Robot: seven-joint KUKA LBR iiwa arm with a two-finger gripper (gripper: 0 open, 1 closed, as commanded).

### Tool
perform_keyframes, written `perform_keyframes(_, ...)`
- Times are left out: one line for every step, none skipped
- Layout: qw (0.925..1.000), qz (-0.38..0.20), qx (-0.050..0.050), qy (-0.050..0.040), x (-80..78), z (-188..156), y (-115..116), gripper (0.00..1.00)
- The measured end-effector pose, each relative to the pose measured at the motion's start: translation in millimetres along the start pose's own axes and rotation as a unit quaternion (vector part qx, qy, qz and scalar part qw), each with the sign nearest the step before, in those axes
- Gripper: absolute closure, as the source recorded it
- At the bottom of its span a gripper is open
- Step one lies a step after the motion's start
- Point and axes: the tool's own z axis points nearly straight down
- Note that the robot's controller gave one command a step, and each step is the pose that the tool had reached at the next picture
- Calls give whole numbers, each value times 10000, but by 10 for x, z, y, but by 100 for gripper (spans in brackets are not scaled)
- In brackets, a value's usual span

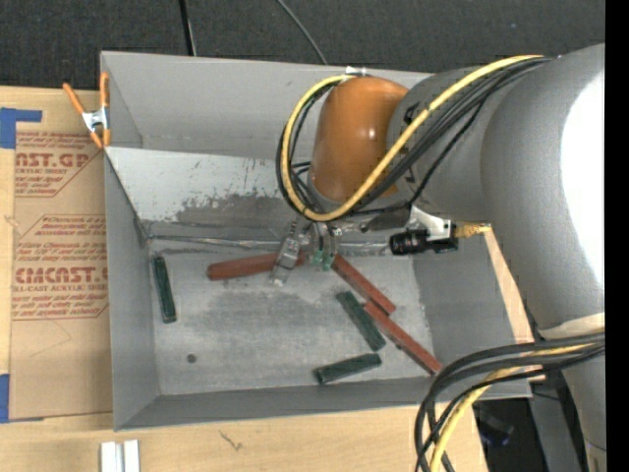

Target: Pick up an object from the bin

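presently the gripper (303, 256) is seen low over the back part of the bin (128, 293), right at the right-hand end of a reddish-brown stick (241, 267) that lies flat and almost crosswise on the floor. whether the pincer is wide or narrow cannot be told, since its tip is shadowed under the orange wrist cover (359, 146), and nothing can be said to be held. a second red stick (366, 285) begins just beside the gripper on the other side and runs slantwise toward the front, with a dark green stick (362, 320) close against it. the step in hand is judged to be the settling onto the reddish-brown stick. it is done well if the grip is taken across the stick's narrow width and somewhat inward from its end, as an end grip is likely to let the stick swing or slip. the second red stick should be kept out of the closing, and the descent should be stopped at the floor.
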Motion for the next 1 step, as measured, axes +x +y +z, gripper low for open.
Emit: perform_keyframes(10000, 1, -7, -12, -6, -123, 5, 100)
